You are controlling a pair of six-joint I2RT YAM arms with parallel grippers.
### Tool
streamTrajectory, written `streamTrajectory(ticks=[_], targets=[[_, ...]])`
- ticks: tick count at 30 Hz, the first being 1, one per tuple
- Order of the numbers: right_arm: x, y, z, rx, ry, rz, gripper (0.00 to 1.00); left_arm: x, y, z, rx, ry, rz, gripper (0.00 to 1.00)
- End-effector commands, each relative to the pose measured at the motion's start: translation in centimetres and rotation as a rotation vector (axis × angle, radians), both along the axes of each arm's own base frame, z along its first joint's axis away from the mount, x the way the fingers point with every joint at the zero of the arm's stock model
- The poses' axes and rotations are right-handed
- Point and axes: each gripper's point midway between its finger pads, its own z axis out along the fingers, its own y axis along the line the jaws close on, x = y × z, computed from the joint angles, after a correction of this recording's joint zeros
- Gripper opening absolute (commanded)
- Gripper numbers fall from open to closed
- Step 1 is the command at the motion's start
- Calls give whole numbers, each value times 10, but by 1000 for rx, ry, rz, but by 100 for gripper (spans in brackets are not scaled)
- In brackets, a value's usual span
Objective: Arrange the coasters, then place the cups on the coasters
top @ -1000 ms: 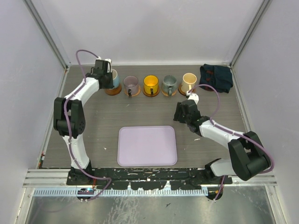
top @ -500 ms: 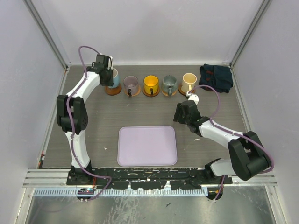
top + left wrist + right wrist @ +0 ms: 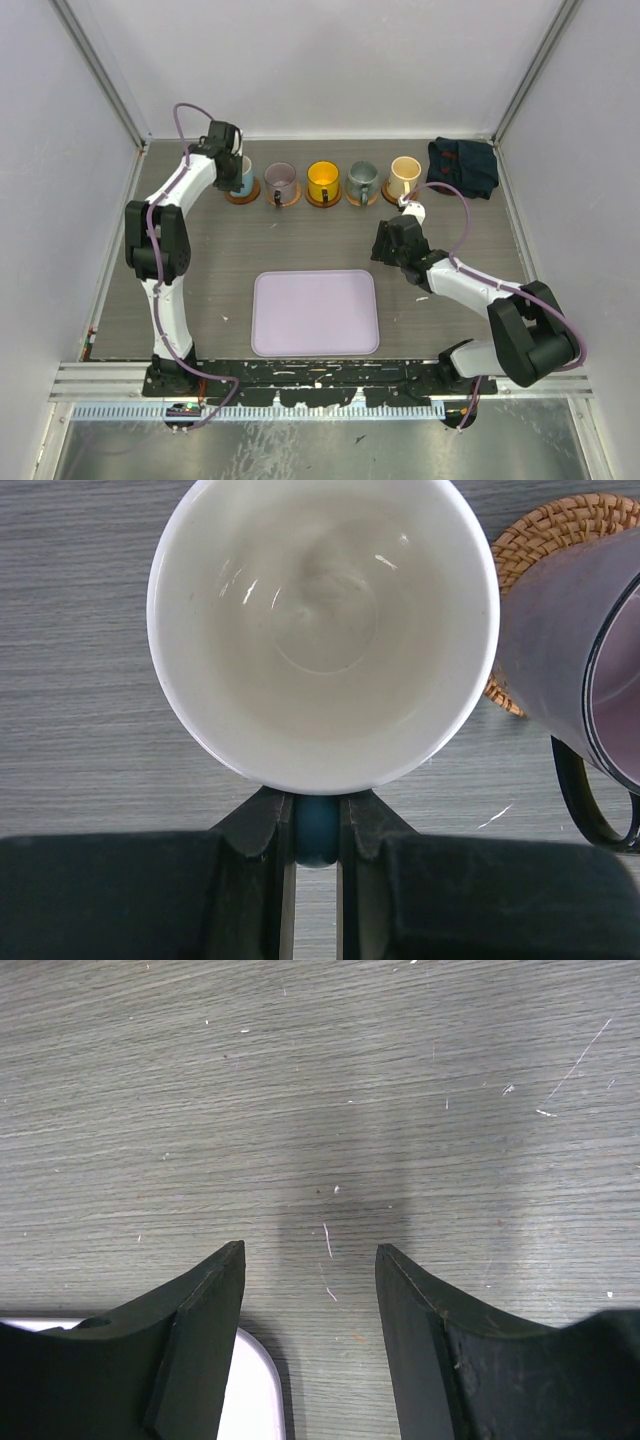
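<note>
Grey bench (image 3: 230, 240): beyond the tray (image 3: 315, 312) our left claw (image 3: 318, 815) clamps the blue mug (image 3: 320, 630); our right claw (image 3: 310, 1265) stands apart.

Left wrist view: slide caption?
Left gripper shut on the blue handle of a white-lined mug; purple mug on a woven coaster beside it.

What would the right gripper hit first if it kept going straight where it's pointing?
Probably bare table: the right gripper points down at it, beside the lavender tray's corner.
</note>
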Motion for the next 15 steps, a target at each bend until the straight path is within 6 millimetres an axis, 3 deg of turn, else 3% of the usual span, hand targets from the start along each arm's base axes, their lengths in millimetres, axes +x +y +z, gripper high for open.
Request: streamTrajectory(ticks=[1,15], targets=[[7,3,10,29,-38,-12,60,24,5,36,-5,-125,12,0],[6,10,8,59,-25,12,60,3,6,18,-18,-84,21,0]])
